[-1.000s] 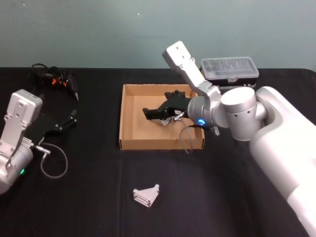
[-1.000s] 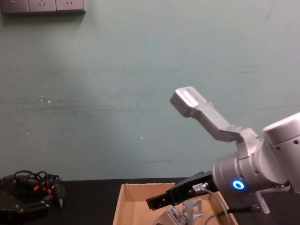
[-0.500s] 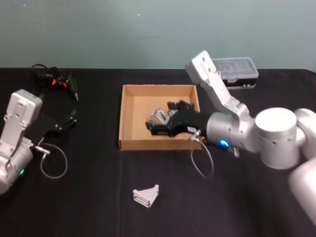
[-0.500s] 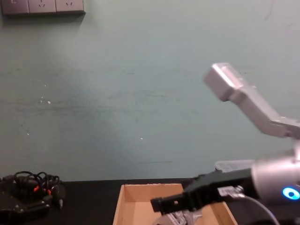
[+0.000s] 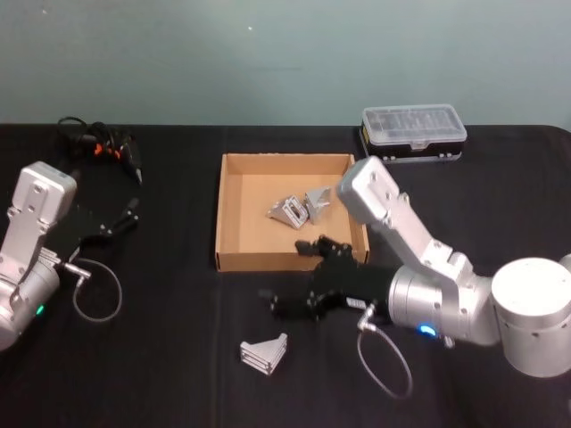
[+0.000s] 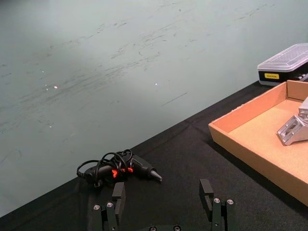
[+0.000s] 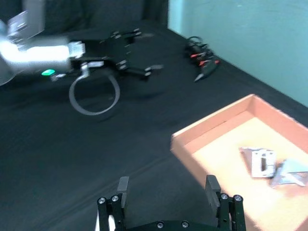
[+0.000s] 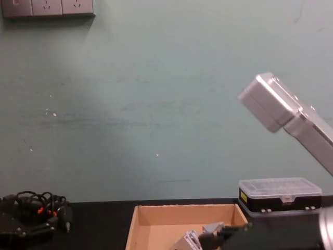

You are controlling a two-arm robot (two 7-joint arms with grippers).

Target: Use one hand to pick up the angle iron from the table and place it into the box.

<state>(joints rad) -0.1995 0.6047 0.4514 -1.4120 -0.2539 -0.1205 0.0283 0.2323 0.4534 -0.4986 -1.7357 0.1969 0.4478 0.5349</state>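
Two angle irons in the box, right gripper with fingers wide apart, empty, near third angle iron on the table, left gripper parked, spread.

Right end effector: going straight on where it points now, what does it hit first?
Probably bare table: the right end effector, open, aims across it, slightly downward. Farther on lies the left arm's cable loop. The box and the loose angle iron look off that line, though depth is unclear.
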